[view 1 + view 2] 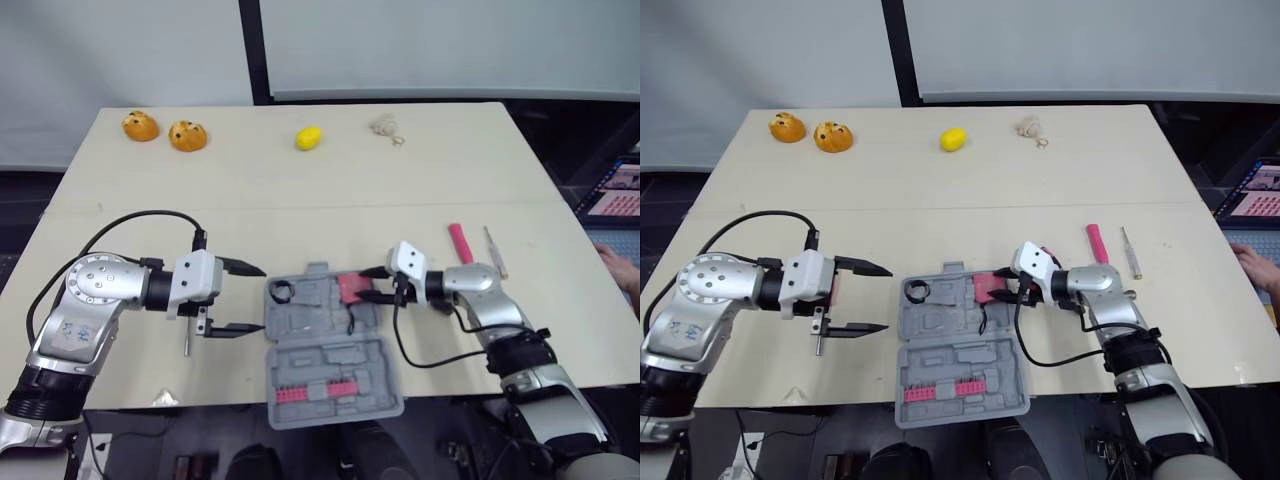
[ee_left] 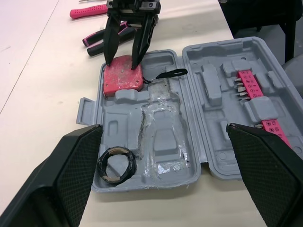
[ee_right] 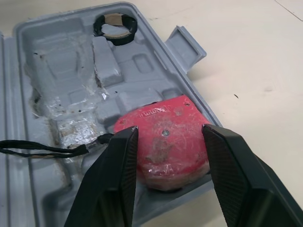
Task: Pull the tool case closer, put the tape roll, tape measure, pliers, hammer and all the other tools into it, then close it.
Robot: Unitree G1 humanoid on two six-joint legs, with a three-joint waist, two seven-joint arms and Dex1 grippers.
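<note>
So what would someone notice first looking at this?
The open grey tool case sits near the front edge of the table. The right claw is at the red tape measure lying in the case, while the left claw hovers open beside it.

Beige table [image 1: 300, 190]; grey wall panels [image 1: 120, 50]; dark floor [image 1: 20, 200].

The red tape measure [image 3: 163, 142] carries a short line of raised lettering on its face, too blurred to read. Markings on the pink bit holder [image 2: 248, 87] are too small to read, as is the laptop screen [image 1: 625, 190] beyond the tabletop.
</note>
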